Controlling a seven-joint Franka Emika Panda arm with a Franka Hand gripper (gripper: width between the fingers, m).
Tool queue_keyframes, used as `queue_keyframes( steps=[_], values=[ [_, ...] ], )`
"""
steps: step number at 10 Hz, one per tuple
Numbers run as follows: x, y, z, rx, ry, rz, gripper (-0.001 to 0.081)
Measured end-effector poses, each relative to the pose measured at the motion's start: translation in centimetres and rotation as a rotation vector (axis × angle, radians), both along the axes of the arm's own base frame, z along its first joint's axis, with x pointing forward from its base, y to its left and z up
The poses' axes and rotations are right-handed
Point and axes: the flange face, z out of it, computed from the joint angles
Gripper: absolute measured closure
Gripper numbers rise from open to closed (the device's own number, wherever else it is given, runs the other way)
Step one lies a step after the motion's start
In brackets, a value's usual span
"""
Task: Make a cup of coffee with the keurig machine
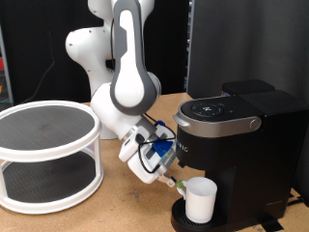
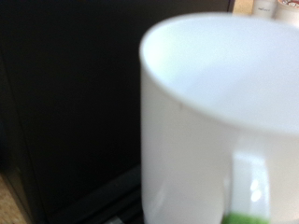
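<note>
The small white cup (image 1: 201, 200) stands upright on the drip tray (image 1: 182, 219) of the black keurig machine (image 1: 241, 145), under its silver-banded head. My gripper (image 1: 177, 184) reaches down from the exterior view's left, its fingertips right at the cup's left side. In the wrist view the cup (image 2: 206, 112) fills the frame very close up. Its handle (image 2: 248, 182) points at the camera and a small green patch (image 2: 245, 219) shows at its base. The machine's dark front (image 2: 65, 103) is behind the cup. My fingers themselves do not show clearly.
A white two-tier round rack (image 1: 48, 155) with dark mesh shelves stands at the exterior view's left on the wooden table (image 1: 126, 208). The white arm (image 1: 130, 77) rises behind, between the rack and the machine. A dark panel stands behind the machine.
</note>
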Motion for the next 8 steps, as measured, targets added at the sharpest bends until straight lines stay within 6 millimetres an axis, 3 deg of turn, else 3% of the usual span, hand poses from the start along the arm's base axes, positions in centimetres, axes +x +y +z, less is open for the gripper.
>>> queue_keyframes(
  steps=[4, 8],
  values=[
    [-1.0, -1.5, 3.5, -0.020, 0.023, 0.032, 0.0001],
    [-2.0, -2.3, 4.2, -0.028, 0.016, 0.072, 0.0001]
  ],
)
